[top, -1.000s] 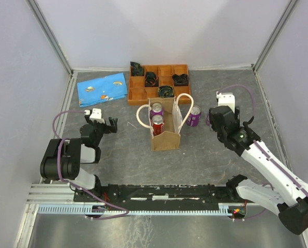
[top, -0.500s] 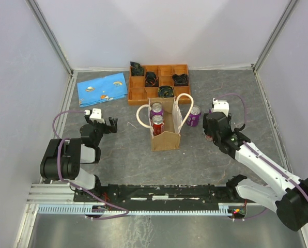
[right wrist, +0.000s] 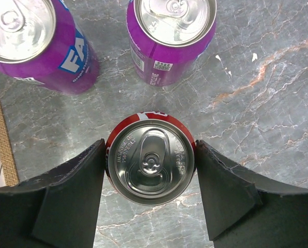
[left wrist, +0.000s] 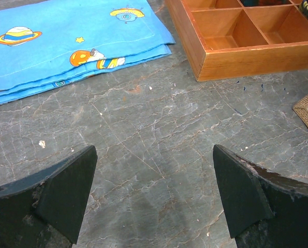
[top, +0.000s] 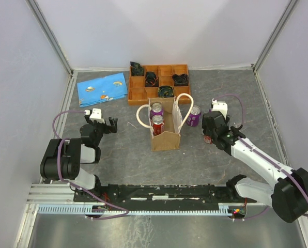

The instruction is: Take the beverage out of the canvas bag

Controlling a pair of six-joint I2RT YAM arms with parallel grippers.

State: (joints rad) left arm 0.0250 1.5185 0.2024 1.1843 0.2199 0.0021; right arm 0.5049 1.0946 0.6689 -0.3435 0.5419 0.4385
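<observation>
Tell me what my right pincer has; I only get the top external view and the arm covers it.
Observer: On the right wrist view, the right pincer is shut on an upright red can, a finger against each side.
Operator: Anything crowding it?
Observer: Two more stand just beyond it, a purple can lettered FA and a second purple can, neither touching it.
Operator: Left pincer?
Observer: The left pincer is open, nothing but bare table between its fingers.
</observation>
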